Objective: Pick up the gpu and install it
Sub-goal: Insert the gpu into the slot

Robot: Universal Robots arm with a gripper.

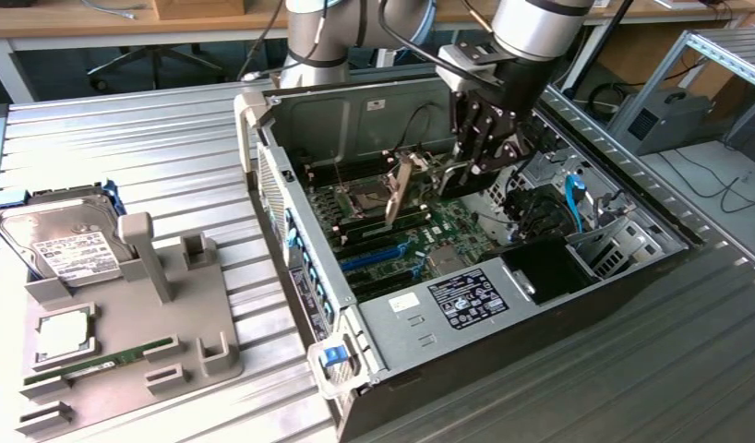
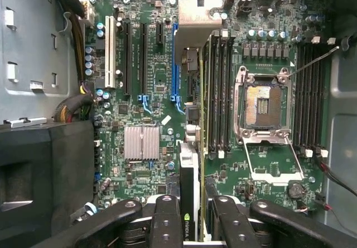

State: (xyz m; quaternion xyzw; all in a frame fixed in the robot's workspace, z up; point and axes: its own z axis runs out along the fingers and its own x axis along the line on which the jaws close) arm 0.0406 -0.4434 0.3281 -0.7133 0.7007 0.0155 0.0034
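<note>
My gripper reaches down into the open PC case and is shut on the gpu, which hangs upright above the motherboard. Its silver end bracket points toward the case's rear wall. In the wrist view the gpu appears edge-on between the black fingers, with its bracket at the far end. The card hovers just beside the blue slot, roughly parallel to it and not seated.
Inside the case are an open CPU socket, RAM slots, a small heat sink and a black drive cage. Outside, a grey fixture holds a hard drive, a CPU and a RAM stick.
</note>
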